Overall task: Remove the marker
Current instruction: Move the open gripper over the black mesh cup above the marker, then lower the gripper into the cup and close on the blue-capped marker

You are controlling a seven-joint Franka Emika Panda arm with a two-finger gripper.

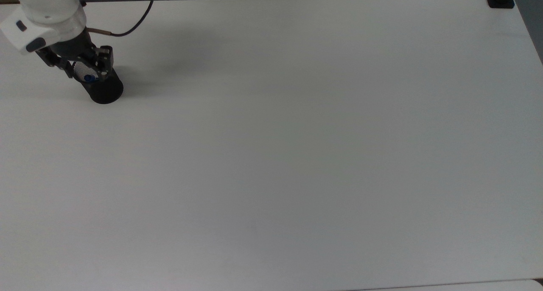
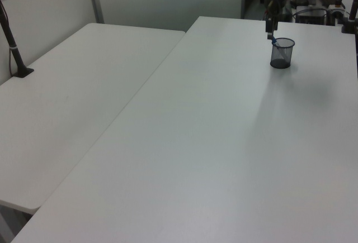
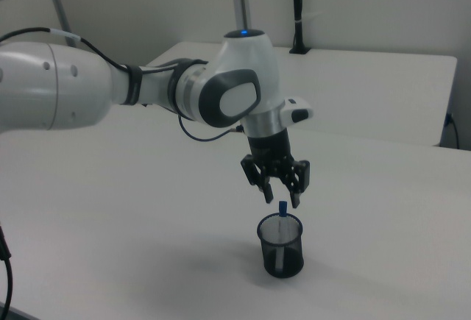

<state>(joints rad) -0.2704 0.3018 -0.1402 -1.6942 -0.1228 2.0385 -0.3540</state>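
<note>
Right view, from its left: the arm (image 3: 147, 88) reaches across the table (image 3: 110, 246), and the gripper (image 3: 280, 196) hangs just above the cup (image 3: 280, 250), fingers spread and empty either side of the marker's (image 3: 282, 208) blue cap, not yet touching it as far as I can tell. The marker stands in the cup, leaning on the rim, cap poking out. A descent slightly off line could knock the cap aside or catch the rim and tip the light cup. Closing too high risks a tip-only pinch that slips. A slanted lift could drag the cup along.
</note>
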